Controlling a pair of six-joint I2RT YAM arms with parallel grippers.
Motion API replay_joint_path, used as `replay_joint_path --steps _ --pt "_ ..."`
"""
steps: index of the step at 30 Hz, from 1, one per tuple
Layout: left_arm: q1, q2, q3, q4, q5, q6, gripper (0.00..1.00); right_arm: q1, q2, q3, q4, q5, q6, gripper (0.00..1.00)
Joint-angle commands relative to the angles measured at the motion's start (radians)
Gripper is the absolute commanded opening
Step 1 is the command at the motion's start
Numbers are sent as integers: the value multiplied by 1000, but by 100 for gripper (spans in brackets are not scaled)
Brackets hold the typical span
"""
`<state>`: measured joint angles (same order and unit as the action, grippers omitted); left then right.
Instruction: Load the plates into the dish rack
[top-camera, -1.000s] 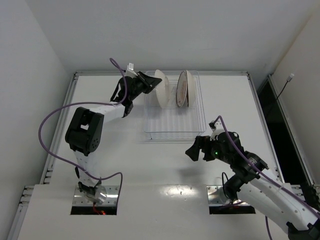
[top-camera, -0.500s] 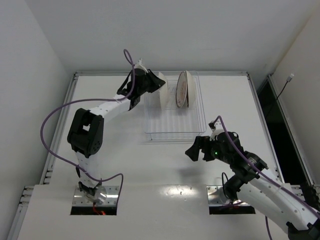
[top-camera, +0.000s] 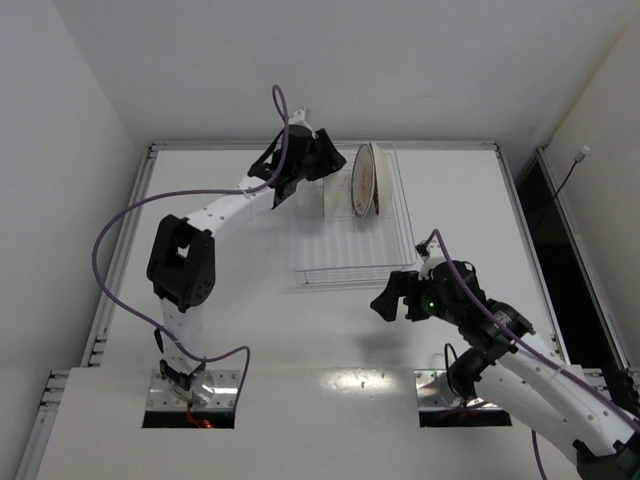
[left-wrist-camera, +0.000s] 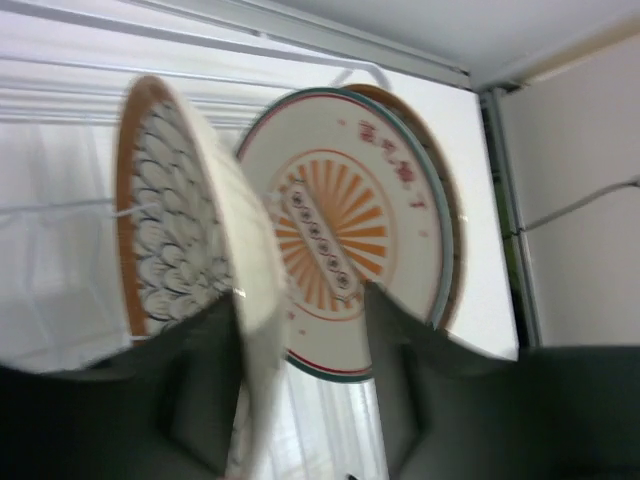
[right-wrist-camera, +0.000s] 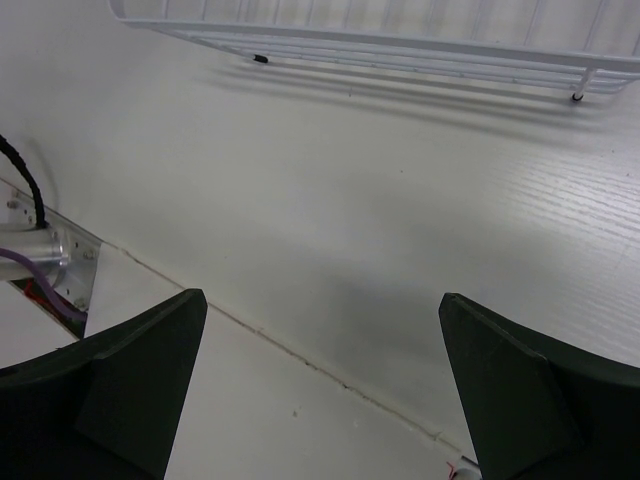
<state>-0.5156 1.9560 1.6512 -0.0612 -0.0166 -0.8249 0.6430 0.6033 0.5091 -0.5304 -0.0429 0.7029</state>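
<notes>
In the left wrist view, a brown-rimmed plate (left-wrist-camera: 170, 210) with a scale pattern stands on edge between the jaws of my left gripper (left-wrist-camera: 297, 300). Its rim lies against the left finger (left-wrist-camera: 200, 390), with a gap to the right finger (left-wrist-camera: 400, 390), so the jaws are apart. Just beyond it stands a plate with an orange sunburst and red marks (left-wrist-camera: 345, 250), and a third plate's brown rim (left-wrist-camera: 445, 210) shows behind that. Seen from above, the left gripper (top-camera: 322, 160) hangs over the back of the dish rack (top-camera: 350, 272), beside the standing plates (top-camera: 365, 180). My right gripper (top-camera: 385, 303) is open and empty.
In the right wrist view, the right gripper (right-wrist-camera: 322, 298) hovers over bare white table, with the rack's front edge (right-wrist-camera: 400, 45) ahead of it. A raised metal rail (top-camera: 320, 146) borders the table's far side just behind the rack. Walls close in on both sides.
The left arm swung right, turning the scale-patterned plate more upright in the rack beside the other plates. Its jaws have parted from the plate. The right arm has not moved.
</notes>
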Motion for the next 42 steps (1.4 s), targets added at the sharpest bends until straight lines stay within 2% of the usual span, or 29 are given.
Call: replay_joint_path --steps 1,2,4,5,8,14,21,30,38,42 --pt "-24 -12 67 53 58 46 49 -5 3 26 44 -12 -14 100" --pt "-24 -12 76 54 58 46 65 -5 3 26 44 -12 -14 100" --pt "-24 -12 105 54 70 55 75 -5 -6 37 35 -3 -25 100" --pt "-24 -12 131 44 82 55 83 -5 -7 48 35 -3 -34 100" --pt "-24 -3 195 35 139 75 92 -5 -7 86 -5 24 -63 100" --pt "-24 -52 252 11 194 112 98 -5 13 233 -101 106 -118 100" --pt "40 -111 194 31 358 121 99 -5 76 436 -192 164 -138 100" --pt "80 -137 35 64 448 121 99 -5 98 502 -226 175 -148 100" --pt "89 -109 15 73 486 121 99 -5 89 543 -270 206 -148 100" --pt "100 -100 15 12 504 142 99 -5 79 563 -290 216 -148 100"
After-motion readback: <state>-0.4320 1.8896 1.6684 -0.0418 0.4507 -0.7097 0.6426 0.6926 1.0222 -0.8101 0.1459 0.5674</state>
